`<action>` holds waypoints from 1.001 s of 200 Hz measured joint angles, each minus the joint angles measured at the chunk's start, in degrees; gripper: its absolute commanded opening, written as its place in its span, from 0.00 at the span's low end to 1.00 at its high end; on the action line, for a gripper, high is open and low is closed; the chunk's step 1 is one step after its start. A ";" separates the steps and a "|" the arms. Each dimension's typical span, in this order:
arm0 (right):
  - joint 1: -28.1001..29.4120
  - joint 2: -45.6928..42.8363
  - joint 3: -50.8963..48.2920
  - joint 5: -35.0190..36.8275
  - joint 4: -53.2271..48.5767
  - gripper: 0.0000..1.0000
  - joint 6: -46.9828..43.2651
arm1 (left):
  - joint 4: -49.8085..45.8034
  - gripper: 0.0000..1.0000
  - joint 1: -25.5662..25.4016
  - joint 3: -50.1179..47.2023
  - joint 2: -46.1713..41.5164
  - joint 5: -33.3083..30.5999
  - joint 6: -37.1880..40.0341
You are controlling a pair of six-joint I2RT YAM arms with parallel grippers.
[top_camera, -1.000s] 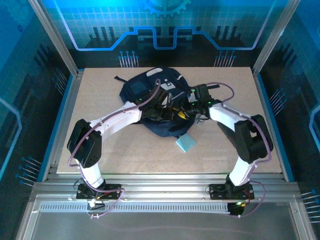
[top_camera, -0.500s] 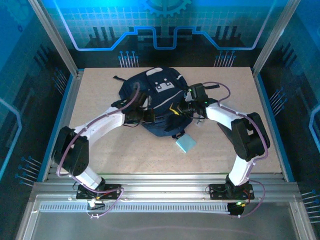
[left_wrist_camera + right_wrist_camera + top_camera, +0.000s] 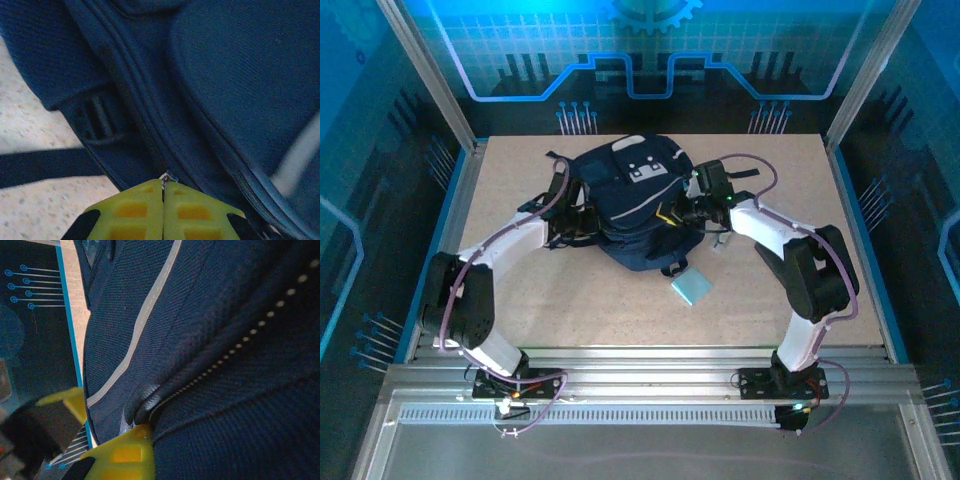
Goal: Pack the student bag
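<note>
Right, my left pincer (image 3: 163, 192) pinches the zip tab (image 3: 168, 176), student bag (image 3: 632, 235) lying just ahead of it; a skewed tug could slip that tab free. My right pincer (image 3: 670, 213) clamps bag fabric, and losing that fold might jam the zip.

Robot lab test cell, aluminium frame (image 3: 650, 380), blue circuit-print backdrop (image 3: 650, 50), speckled table board (image 3: 600, 310).

At the left gripper (image 3: 163, 184) tips a tiny metal bit (image 3: 168, 176) (perhaps a zip pull) was too small to tell; the bag (image 3: 240, 75) ran off every edge.
</note>
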 measured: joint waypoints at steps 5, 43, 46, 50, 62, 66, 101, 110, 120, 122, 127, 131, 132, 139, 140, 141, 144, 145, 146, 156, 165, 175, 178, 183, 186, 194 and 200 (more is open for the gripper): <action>0.09 0.00 0.09 0.20 -0.20 0.00 -0.24 | 0.46 0.00 0.37 0.28 0.76 -0.46 0.59; 0.31 0.39 1.66 0.31 -1.97 0.00 -2.08 | -0.09 0.10 1.55 5.73 5.66 -5.49 3.93; 0.33 0.55 1.92 0.28 -2.08 0.00 -2.19 | -0.35 0.16 1.60 6.12 5.75 -5.79 4.04; 0.37 0.70 2.29 0.17 -2.21 0.03 -2.29 | -0.59 0.27 1.60 6.51 5.79 -6.03 4.44; 0.42 1.36 3.54 -0.11 -2.97 0.23 -2.82 | -1.38 0.51 1.77 7.04 5.55 -8.22 4.63; 0.42 1.51 3.89 -0.17 -3.34 0.30 -3.15 | -1.44 0.55 2.03 7.04 5.40 -8.98 4.66; 0.35 1.53 6.03 -1.79 -8.59 0.62 -7.72 | -3.78 0.78 2.97 6.16 0.42 -11.78 3.58; 0.26 1.09 6.29 -1.70 -10.47 0.64 -8.96 | -4.31 0.78 1.90 6.05 -1.60 -11.78 3.74; 0.00 0.11 6.32 -1.27 -13.16 0.64 -10.80 | -4.35 0.79 0.11 6.05 -3.45 -11.80 3.74; 0.00 -0.09 6.32 -1.22 -13.62 0.65 -11.08 | -4.33 0.79 -0.28 6.08 -3.80 -11.76 3.76; -0.31 -0.83 6.32 -0.79 -15.13 0.65 -12.00 | -4.39 0.79 -1.31 6.19 -4.39 -11.63 3.78; -0.52 -1.51 6.29 -0.44 -16.20 0.67 -12.66 | -4.48 0.79 -2.40 6.38 -4.74 -11.45 3.82; -0.59 -1.64 6.32 -0.33 -16.39 0.67 -12.81 | -4.50 0.79 -2.56 6.43 -4.79 -11.45 3.82; -1.20 -2.95 6.29 0.57 -18.23 0.67 -13.92 | -4.57 0.79 -4.15 7.02 -4.90 -11.17 3.98; -1.25 -3.08 6.29 0.66 -18.43 0.67 -14.10 | -4.57 0.79 -4.46 7.15 -4.90 -11.15 3.98; -1.38 -3.39 6.29 0.74 -18.82 0.67 -14.38 | -4.57 0.79 -4.61 7.21 -4.87 -11.15 3.98; -1.79 -4.11 6.29 1.42 -19.58 0.68 -14.84 | -4.57 0.79 -5.33 7.52 -4.76 -10.97 4.11; -1.90 -4.26 6.29 1.53 -19.76 0.68 -14.95 | -4.57 0.79 -5.51 7.58 -4.72 -10.95 4.20; -1.97 -4.44 6.29 1.62 -19.96 0.69 -15.08 | -4.59 0.79 -5.68 7.67 -4.68 -10.95 4.22; -3.37 -6.75 6.14 3.56 -22.08 0.72 -16.57 | -4.83 0.79 -7.98 9.09 -3.87 -10.71 4.79; -5.07 -9.14 5.57 5.81 -23.65 0.76 -17.44 | -4.83 0.79 -9.70 10.62 -2.56 -10.45 5.53; -6.99 -11.63 4.63 8.04 -25.05 0.83 -18.97 | -4.85 0.79 -11.32 12.85 -0.55 -9.97 6.40; -7.61 -12.33 4.33 8.87 -25.55 0.84 -18.86 | -4.79 0.79 -11.69 13.49 0.22 -9.73 6.71; -8.50 -13.27 3.89 9.86 -26.27 0.84 -19.71 | -4.92 0.79 -12.26 14.64 1.42 -9.40 7.04; -9.16 -13.86 3.58 10.73 -26.73 0.85 -19.76 | -5.01 0.79 -12.55 15.32 2.25 -9.18 7.28; -10.56 -14.93 2.99 12.50 -27.91 0.85 -20.59 | -5.05 0.79 -13.25 17.22 4.42 -8.63 7.96; -11.52 -15.50 2.58 13.86 -28.81 0.85 -21.07 | -5.09 0.79 -13.79 18.51 6.19 -8.11 8.52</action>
